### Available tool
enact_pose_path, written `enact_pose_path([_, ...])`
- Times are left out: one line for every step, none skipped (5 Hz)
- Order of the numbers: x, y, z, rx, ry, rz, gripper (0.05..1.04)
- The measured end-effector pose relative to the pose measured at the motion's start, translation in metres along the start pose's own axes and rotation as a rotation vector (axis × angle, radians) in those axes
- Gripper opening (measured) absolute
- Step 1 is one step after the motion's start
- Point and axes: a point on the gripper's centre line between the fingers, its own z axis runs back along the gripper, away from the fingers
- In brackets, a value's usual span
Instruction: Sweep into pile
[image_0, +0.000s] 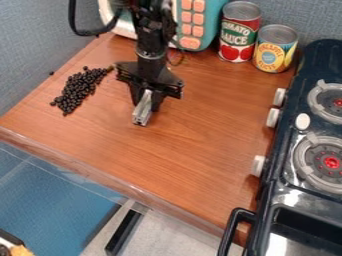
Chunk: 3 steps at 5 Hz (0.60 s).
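The wood-grained countertop (200, 130) spreads beneath me, smooth and reddish brown, with a dark toy stove (280, 200) along its right side in the view. My black, jointed arm (150, 35) comes in from the top edge and hangs nearly upright over the counter's upper middle, its wrist pointing down. Behind it stands a teal toy (210, 25) with rounded orange buttons, and two cylindrical, metal-topped cans, one red (239, 32) and one yellow (274, 49), stand near its right side.

To the left of my gripper (146, 102), well apart from the stove, the black beans (79, 90) lie in a loose, uneven band. Its long axis slants from upper right to lower left; the beans are small and rounded. My fingers pinch a silver-gray bar (141, 115), straight and grooved, with its free end angled down and slightly left. I cannot tell whether that end touches the wood.
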Motion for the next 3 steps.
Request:
enact_pose_path([-0.0040,-0.0076,0.0002,-0.004,-0.002,-0.019,0.371])
enact_pose_path([-0.0063,-0.0117,0.0017,0.011,-0.003,-0.024,0.415])
enact_pose_path([-0.0112,-0.0127,-0.0001,0.021,0.012,-0.051,0.719])
